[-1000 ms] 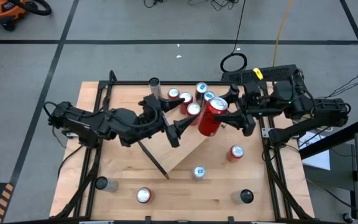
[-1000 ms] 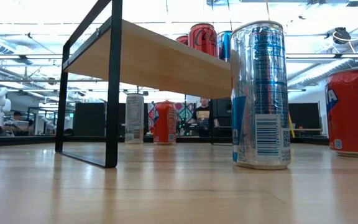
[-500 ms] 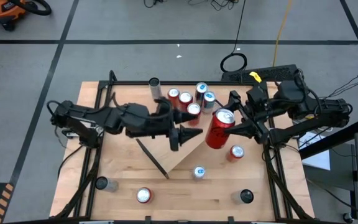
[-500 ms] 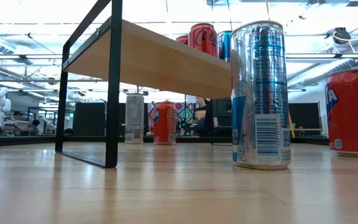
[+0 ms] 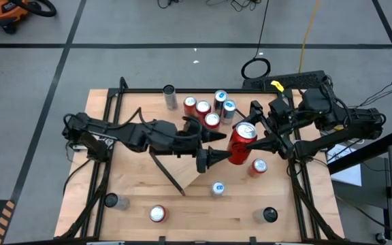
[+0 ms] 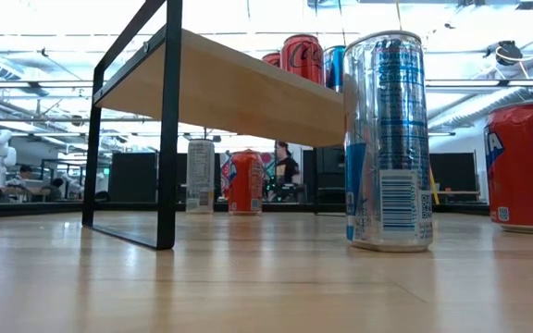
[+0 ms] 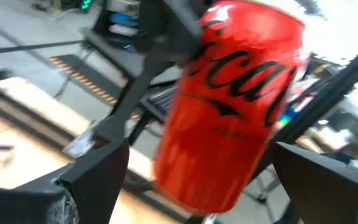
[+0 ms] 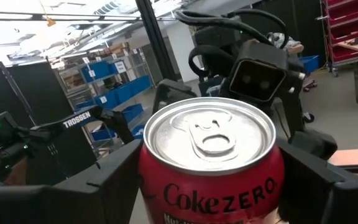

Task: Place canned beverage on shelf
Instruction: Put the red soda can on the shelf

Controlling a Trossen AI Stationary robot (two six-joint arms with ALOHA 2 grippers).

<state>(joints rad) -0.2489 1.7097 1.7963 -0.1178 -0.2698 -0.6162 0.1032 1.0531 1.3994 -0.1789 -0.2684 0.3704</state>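
So the right gripper (image 5: 264, 135) has the red Coke Zero can (image 5: 241, 143) pinched across its sides, held up off the table near the right-hand end of the shelf (image 5: 194, 169), with the left gripper (image 5: 213, 148) spread wide right next to it — looks like a handoff setup to me. The tab looks unopened in the right wrist view, so I'd guess it's full: fairly heavy for its size, stiff enough if you squeeze it mid-body, but the thin wall would dent under too much force. The painted aluminium is slick and round, so it'll want to twist or slide if it's grabbed off-centre. Best bet is fingers flat on opposite sides around the middle of the body, below where the right one holds it — not on the rim or the tapered top. The shelf already has a cluster of cans (image 5: 207, 112) at its far end.
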